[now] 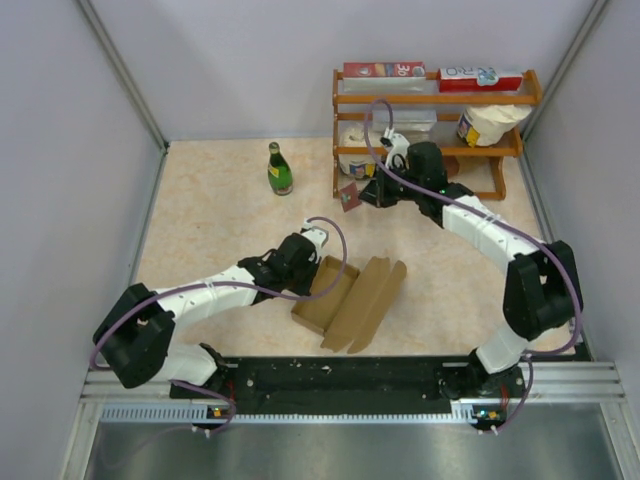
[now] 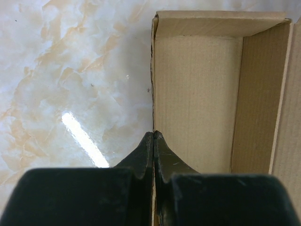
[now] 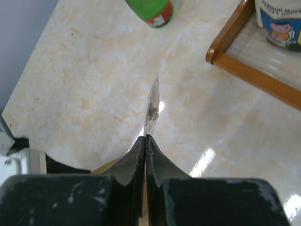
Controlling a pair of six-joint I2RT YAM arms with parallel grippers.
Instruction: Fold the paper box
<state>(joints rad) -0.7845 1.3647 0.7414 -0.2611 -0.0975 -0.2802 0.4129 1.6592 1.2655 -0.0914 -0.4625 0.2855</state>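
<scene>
— One box [image 1: 335,300]: where does it lie?
— Near the front middle of the table [image 1: 220,220]. It is plain brown cardboard, half folded: an open tray on the left, a flat flap spread to its right.
— What holds it?
— The left gripper [image 2: 154,134], jaws closed on the tray's left wall.
— And the right gripper [image 3: 146,137]?
— Well behind the box, beside a wooden shelf [image 1: 436,97], pinching a thin dark-red card [image 1: 349,197].
— Anything else?
— A green bottle [image 1: 279,170] stands upright at the back of the table, left of the shelf.
</scene>
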